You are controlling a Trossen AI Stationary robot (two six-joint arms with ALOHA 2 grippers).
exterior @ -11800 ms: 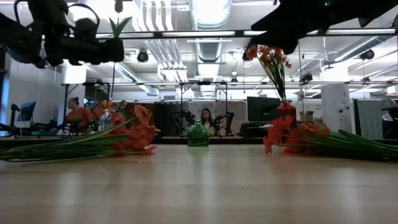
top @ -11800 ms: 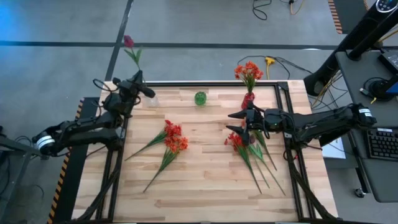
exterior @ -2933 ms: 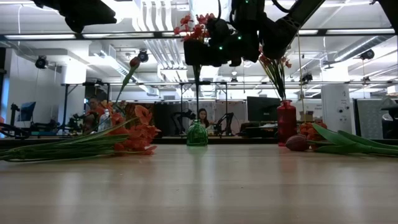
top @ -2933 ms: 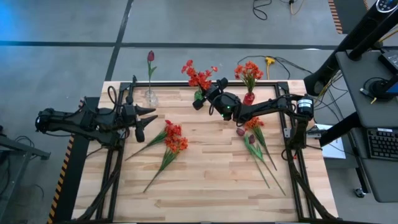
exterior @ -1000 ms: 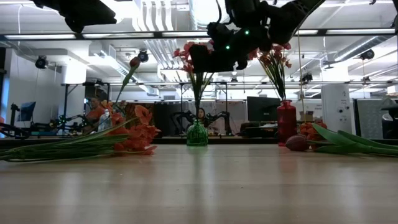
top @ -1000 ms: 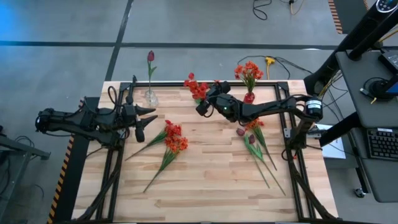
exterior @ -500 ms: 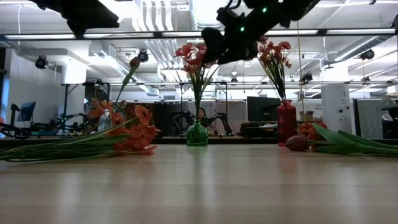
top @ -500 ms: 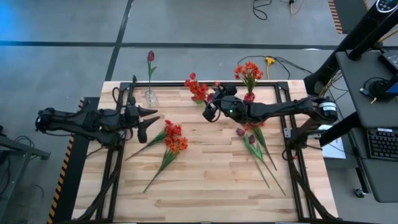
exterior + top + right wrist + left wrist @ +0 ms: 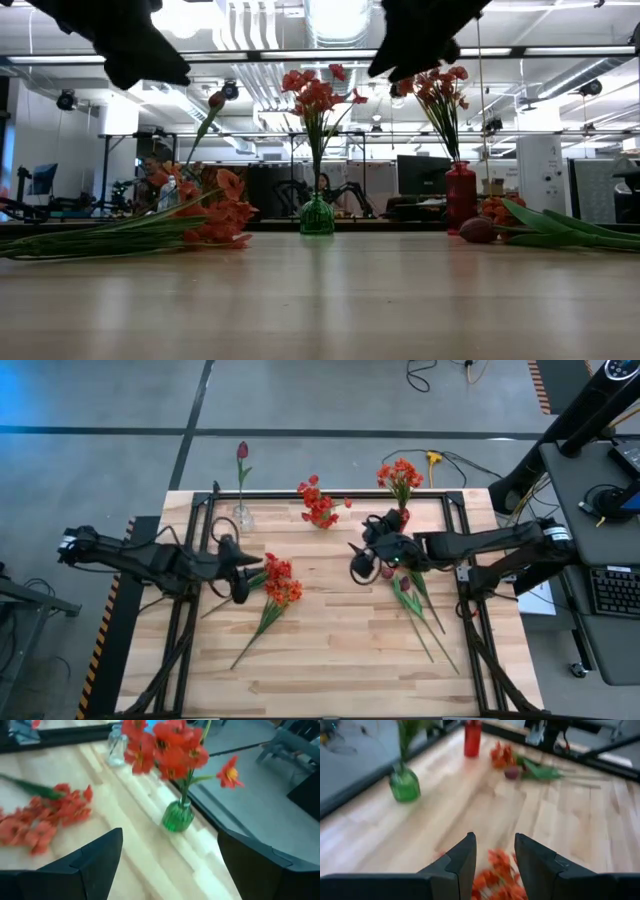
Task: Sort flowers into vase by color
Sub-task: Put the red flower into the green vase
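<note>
R gripper (image 9: 358,563) backed off green vase (image 9: 322,520), fingers apart.

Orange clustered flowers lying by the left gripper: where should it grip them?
On the thin green stems, below the orange clustered flowers, coming straight down. They lie flat and bare there; the blooms are bulky. The open left gripper hovers beside them.

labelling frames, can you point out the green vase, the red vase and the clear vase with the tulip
green vase (image 9: 318,216): low view, on its glass belly.
red vase (image 9: 460,200): low view, on the middle of its body.
clear vase (image 9: 243,517): high view, on its glass base, below the tulip stem.
</note>
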